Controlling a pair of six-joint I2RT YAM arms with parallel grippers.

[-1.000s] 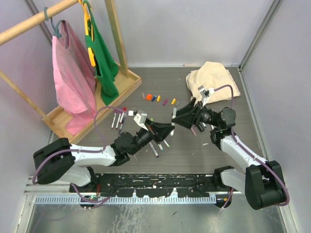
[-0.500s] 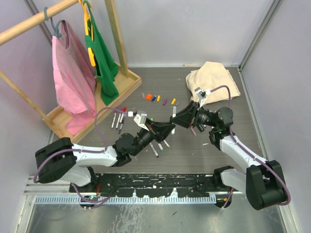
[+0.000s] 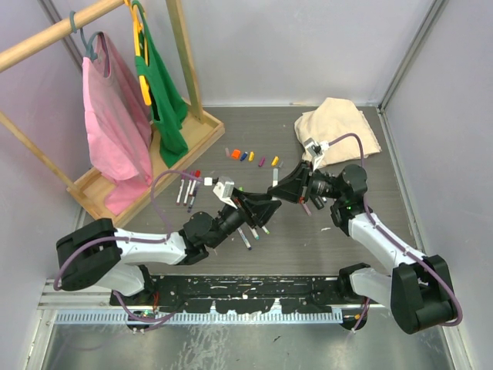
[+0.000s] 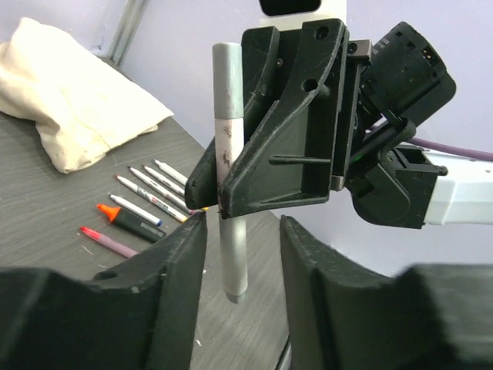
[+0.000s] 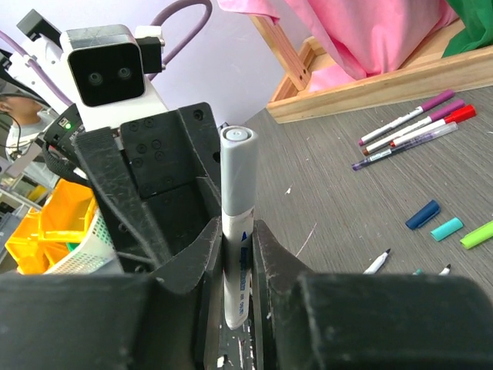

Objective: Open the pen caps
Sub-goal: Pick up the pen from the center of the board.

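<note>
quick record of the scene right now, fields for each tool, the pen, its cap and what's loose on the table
right tool: shut on the pen, clamped on the white barrel
left tool: open, fingers either side of the pen, gaps showing
pen cap: grey, on the pen
loose caps: row on the table beyond both tools
cloth: beige, far right of the table

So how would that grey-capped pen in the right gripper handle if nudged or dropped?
The grey-capped pen looks stiff: it stands straight though the right gripper pinches only its middle. Its round, smooth body would probably roll on the table and might slip lengthwise in the grip. Thin plastic, so likely light.
</note>
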